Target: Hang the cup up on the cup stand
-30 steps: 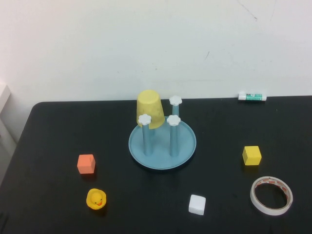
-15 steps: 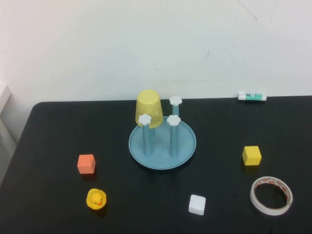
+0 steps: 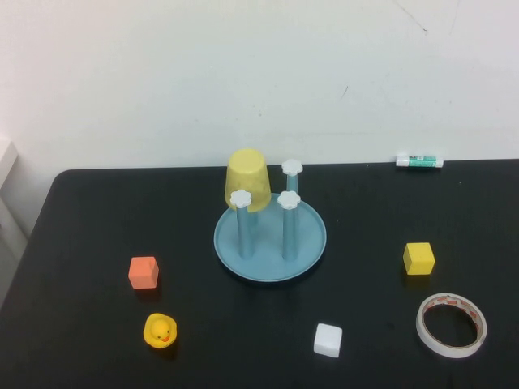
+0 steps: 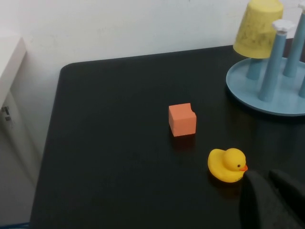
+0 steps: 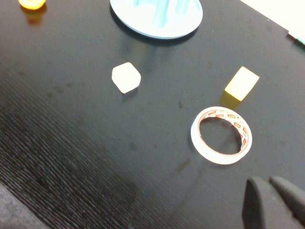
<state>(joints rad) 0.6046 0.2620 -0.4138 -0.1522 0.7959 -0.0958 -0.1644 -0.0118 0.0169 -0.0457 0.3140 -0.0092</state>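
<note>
The cup (image 3: 246,182) sits upside down over the back-left post of the cup stand (image 3: 270,235), its rim hanging free just behind the front-left flower cap (image 3: 241,198). By the look of it, the hanging is done.

Risks from here are small. The cup appears to lean slightly rather than sit square, so a knock to the counter (image 3: 81,324) or to the stand's dish could tip it off the post. That would only happen if an arm swept back across the middle.

Neither arm shows in the high view. The left gripper (image 4: 271,195) hangs at about 7 o'clock from the stand, just beside the yellow rubber duck (image 4: 228,164) and near the orange cube (image 4: 182,119). Its jaws look nearly closed with a narrow slit between them, and hold nothing. The right gripper (image 5: 274,198) hangs at about 5 o'clock from the stand, near the tape roll (image 5: 221,135). Its jaws likewise look almost closed and are empty. The white cube (image 5: 126,77) and yellow cube (image 5: 242,82) lie between it and the stand.

Compared with a second ago, the cup has shifted slightly to the left: stand and every loose object lie exactly where they were.
</note>
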